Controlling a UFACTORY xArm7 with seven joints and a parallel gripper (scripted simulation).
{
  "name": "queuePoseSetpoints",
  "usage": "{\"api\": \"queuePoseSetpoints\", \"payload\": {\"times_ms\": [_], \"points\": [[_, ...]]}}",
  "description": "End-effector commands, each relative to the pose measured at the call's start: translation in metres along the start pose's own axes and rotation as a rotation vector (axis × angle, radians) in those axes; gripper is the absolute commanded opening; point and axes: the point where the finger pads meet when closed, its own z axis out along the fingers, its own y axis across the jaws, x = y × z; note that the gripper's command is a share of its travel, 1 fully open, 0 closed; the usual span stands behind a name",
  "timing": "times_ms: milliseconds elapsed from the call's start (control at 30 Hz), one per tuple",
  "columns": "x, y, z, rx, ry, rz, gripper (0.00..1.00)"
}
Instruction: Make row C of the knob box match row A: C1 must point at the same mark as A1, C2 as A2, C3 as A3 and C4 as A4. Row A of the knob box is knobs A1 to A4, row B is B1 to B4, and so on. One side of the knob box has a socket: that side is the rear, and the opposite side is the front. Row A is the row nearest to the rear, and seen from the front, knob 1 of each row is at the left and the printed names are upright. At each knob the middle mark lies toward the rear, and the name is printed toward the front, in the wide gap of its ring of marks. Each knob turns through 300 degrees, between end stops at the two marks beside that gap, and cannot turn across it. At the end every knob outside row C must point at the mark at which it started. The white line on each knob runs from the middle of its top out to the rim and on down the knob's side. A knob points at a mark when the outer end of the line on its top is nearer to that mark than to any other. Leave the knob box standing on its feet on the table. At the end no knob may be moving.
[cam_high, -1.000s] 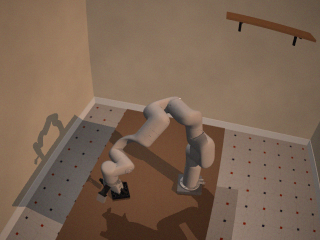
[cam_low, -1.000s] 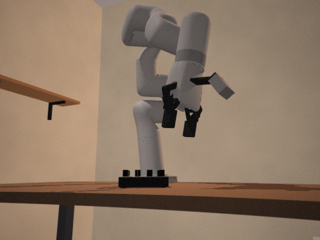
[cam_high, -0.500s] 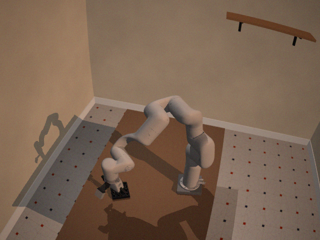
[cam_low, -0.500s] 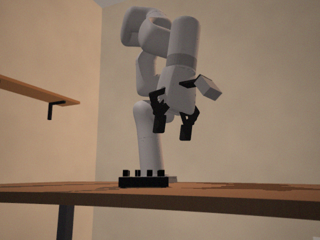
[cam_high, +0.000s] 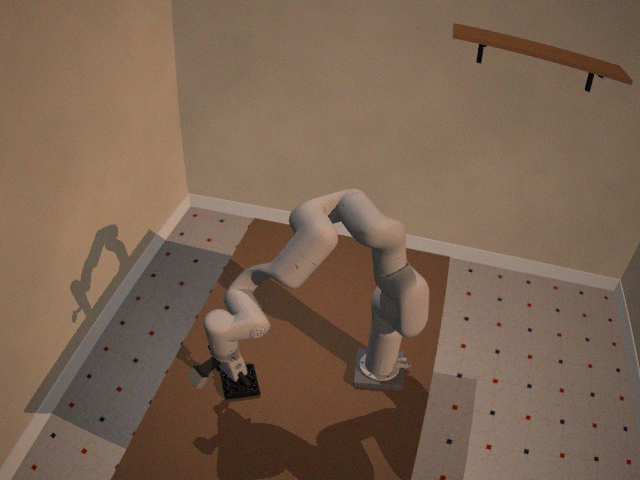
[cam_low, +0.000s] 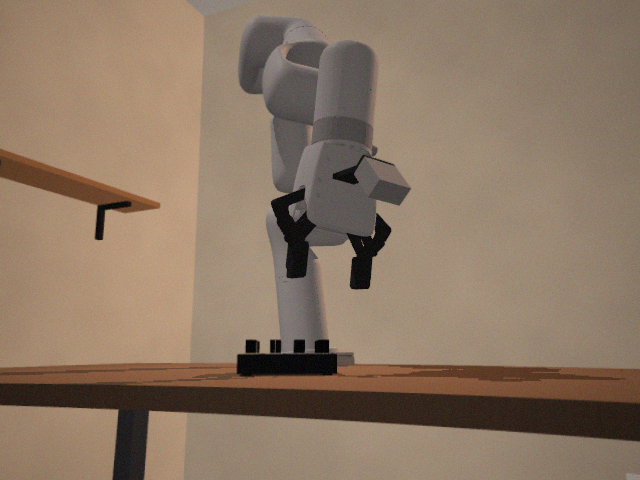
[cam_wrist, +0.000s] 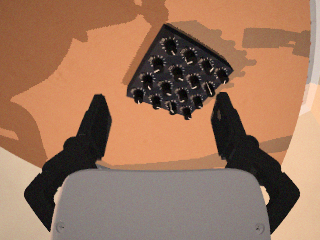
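Over on the left in the exterior view we've got a wooden wall shelf (cam_low: 72, 187) on a black bracket, nothing to do with the job. Below it the brown tabletop (cam_low: 465, 384) runs across the whole picture, with one dark leg (cam_low: 130, 444) showing at the left.

Moving toward the middle, the knob box (cam_low: 286, 363) stands flat on the tabletop, a low black block with four knobs sticking up along the edge we can see from here. Right behind it is the white arm (cam_low: 302, 304), whose lower column rises from just past the box.

Above and slightly right of the box hangs the pincer (cam_low: 328, 269), spread wide with nothing between its fingers (cam_low: 297, 263). It's well clear of the knobs, with open air between fingertips and box. A small grey camera block (cam_low: 385, 180) juts out to the right of the wrist.

From the wrist view we look down on the knob box (cam_wrist: 179, 72) sitting corner-on like a diamond, its grid of dark knobs visible but the white lines too small for us to read which marks they point at. The two black fingers frame it low on either side, the right one nearer to the box's corner.

In the top view the knob box (cam_high: 250, 387) sits left of the arm's grey base plate (cam_high: 397, 384), partly hidden under the wrist.
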Motion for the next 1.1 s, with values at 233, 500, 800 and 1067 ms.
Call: {"api": "queuePoseSetpoints", "payload": {"times_ms": [233, 500, 800, 1067], "points": [[-0.012, 0.011, 0.009, 0.027, 0.019, 0.168, 1.00], [-0.023, 0.018, 0.017, 0.051, 0.030, 0.306, 1.00], [-0.023, 0.018, 0.017, 0.051, 0.030, 0.306, 1.00], [-0.031, 0.023, 0.023, 0.067, 0.037, 0.409, 1.00]]}}
